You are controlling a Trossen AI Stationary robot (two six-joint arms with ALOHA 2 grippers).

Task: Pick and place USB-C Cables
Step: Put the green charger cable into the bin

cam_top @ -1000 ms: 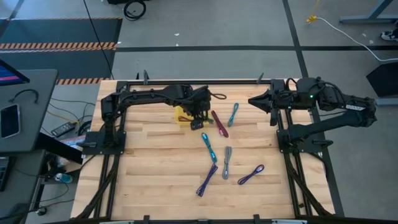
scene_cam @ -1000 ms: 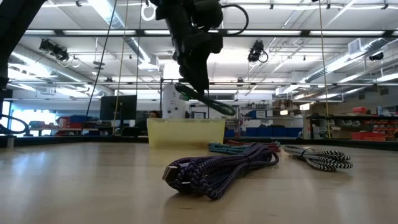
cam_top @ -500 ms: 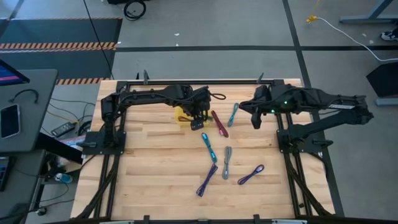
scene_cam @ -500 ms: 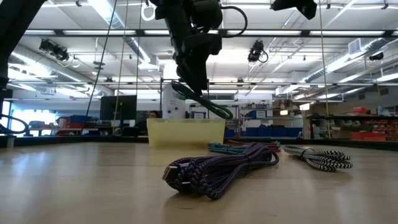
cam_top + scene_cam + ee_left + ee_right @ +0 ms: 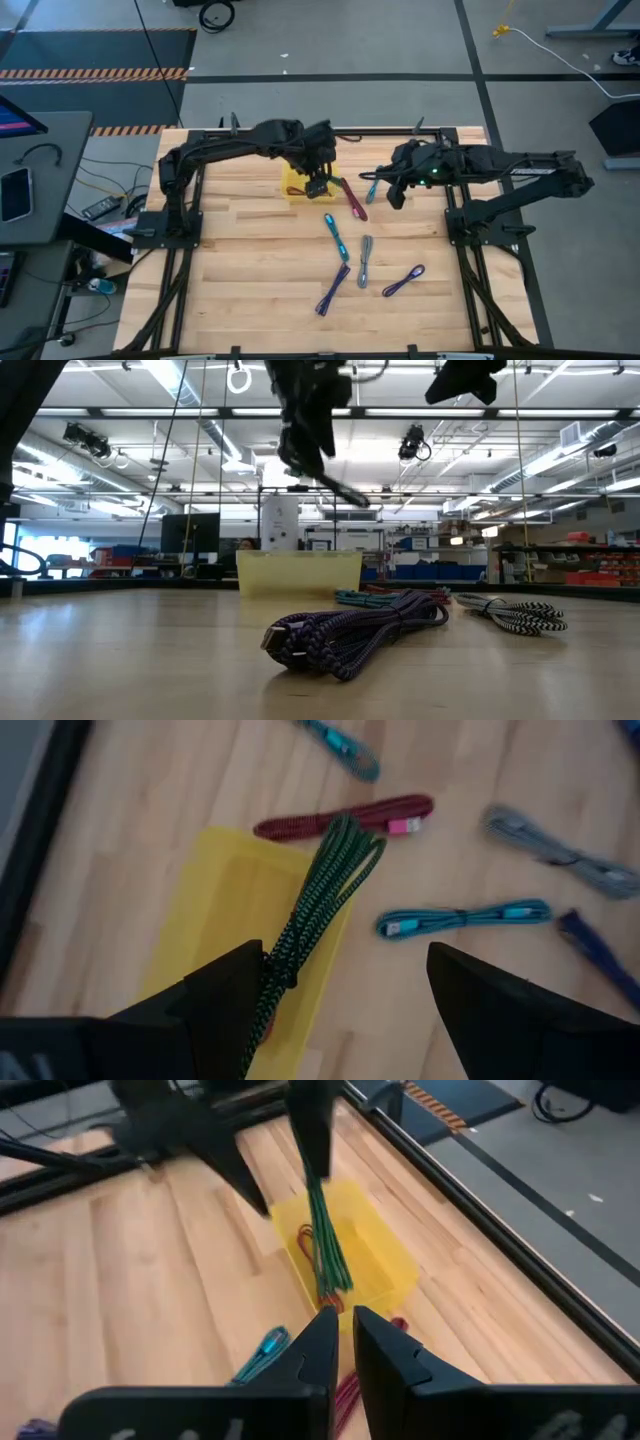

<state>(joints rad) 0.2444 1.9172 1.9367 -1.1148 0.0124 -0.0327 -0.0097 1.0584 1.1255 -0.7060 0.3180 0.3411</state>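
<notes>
Tabletop (image 5: 250, 300) front open | left fingers (image 5: 500, 1005) spread, green cable (image 5: 325, 890) dangling over yellow tray (image 5: 215, 910) | right fingers (image 5: 318, 1355) nearly together

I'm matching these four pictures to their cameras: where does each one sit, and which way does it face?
High: overhead, straight down on the table, both arms.
Low: tabletop height, across the purple cable into the room; arms above.
Left wrist: down past the open left gripper at the green cable over the yellow tray.
Right wrist: past the right gripper toward the left arm.
Both wrist views share tray and green cable.
</notes>
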